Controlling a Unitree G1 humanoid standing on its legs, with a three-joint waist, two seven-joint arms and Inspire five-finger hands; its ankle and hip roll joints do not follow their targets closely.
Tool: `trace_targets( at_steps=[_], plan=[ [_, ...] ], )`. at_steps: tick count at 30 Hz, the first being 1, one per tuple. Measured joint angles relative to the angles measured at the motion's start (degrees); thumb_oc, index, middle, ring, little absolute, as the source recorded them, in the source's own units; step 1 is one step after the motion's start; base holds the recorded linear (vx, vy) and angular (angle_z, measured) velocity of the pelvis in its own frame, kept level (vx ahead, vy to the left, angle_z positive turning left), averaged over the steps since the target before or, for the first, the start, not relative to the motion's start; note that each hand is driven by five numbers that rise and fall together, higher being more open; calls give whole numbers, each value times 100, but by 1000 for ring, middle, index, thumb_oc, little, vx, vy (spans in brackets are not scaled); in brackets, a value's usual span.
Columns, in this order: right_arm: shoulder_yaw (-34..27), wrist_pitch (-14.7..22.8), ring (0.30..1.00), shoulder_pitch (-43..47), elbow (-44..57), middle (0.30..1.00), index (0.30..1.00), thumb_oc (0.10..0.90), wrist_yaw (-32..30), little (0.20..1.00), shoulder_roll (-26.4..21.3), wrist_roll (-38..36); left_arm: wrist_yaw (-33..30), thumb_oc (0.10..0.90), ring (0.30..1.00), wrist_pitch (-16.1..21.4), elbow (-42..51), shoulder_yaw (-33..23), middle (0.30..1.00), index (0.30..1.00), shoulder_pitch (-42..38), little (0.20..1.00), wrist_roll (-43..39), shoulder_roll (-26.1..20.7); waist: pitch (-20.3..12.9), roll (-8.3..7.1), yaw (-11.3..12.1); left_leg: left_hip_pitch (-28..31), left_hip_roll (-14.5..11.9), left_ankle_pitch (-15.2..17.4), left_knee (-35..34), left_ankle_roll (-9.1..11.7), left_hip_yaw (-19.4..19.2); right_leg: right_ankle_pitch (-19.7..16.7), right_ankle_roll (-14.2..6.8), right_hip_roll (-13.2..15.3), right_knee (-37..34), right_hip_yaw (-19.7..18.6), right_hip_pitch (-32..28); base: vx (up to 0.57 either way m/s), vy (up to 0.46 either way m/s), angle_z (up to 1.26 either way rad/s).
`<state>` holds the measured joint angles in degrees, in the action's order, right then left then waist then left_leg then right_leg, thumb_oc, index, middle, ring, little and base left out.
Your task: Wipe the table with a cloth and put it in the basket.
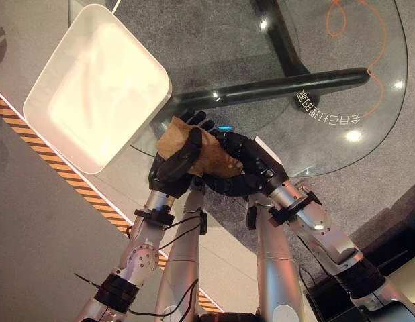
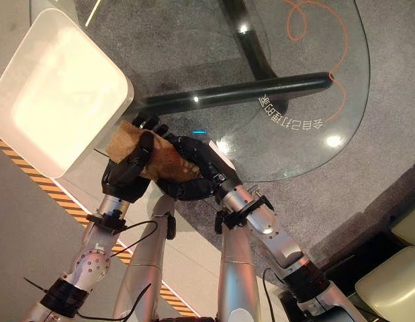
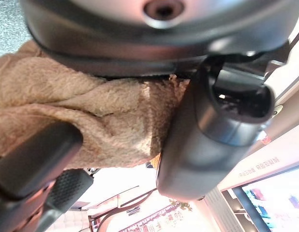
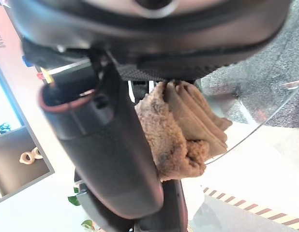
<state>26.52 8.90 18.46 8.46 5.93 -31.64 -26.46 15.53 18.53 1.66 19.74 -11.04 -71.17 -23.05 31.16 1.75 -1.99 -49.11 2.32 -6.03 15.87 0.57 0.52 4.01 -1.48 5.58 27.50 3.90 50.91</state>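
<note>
A crumpled brown cloth (image 1: 209, 151) is held between both hands at the near edge of the round glass table (image 1: 321, 47). My left hand (image 1: 172, 169) is half closed on the cloth, its thumb laid across the top and its fingers curled behind. From the right, my right hand (image 1: 251, 164) presses in, with the cloth (image 4: 181, 137) pinched between its thumb and fingers. The left wrist view shows the cloth (image 3: 91, 121) bunched against that palm. The white square basket (image 1: 146, 59) sits just left of the hands, at the table's left edge.
A dark curved table leg (image 1: 281, 86) runs under the glass beyond the hands. An orange line is printed on the glass table top. Orange-and-black striped tape (image 1: 66, 168) crosses the floor on the left.
</note>
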Motion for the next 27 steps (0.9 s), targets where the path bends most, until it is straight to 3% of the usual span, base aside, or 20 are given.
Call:
trace_targets(
  at_steps=[3,5,6,23,27],
  plan=[
    [2,0,900,-20,22,900,900,800,25,900,15,0,22,309,479,0,0,-26,479,479,0,409,0,0,0,-1,3,-2,2,1,-1,-2,0,-1,-1,0,-7,-4,0,0,0,0],
    [2,0,900,-18,28,900,900,800,43,900,13,0,22,213,396,0,0,-31,396,396,0,313,0,0,4,-7,4,-4,2,2,-4,-2,0,-3,-4,0,-15,-4,0,0,0,0],
    [13,0,900,-23,48,900,900,800,71,900,9,1,22,103,302,3,-1,-49,302,302,0,203,-1,0,6,-13,2,-6,2,2,-8,-3,1,-4,-6,-1,-22,-4,0,0,0,0],
    [61,53,900,-103,166,900,900,800,160,900,56,2,108,100,300,70,0,-116,300,300,-21,200,-185,27,3,-31,-6,1,-1,13,15,-20,1,-39,-27,-7,-86,4,-62,0,0,0],
    [46,208,900,-187,164,900,900,800,131,900,65,-4,160,100,300,68,27,-112,300,300,-21,200,-185,76,6,-43,-17,4,-2,16,19,-25,2,-43,-29,-7,-92,10,-74,0,0,0]
  ],
)
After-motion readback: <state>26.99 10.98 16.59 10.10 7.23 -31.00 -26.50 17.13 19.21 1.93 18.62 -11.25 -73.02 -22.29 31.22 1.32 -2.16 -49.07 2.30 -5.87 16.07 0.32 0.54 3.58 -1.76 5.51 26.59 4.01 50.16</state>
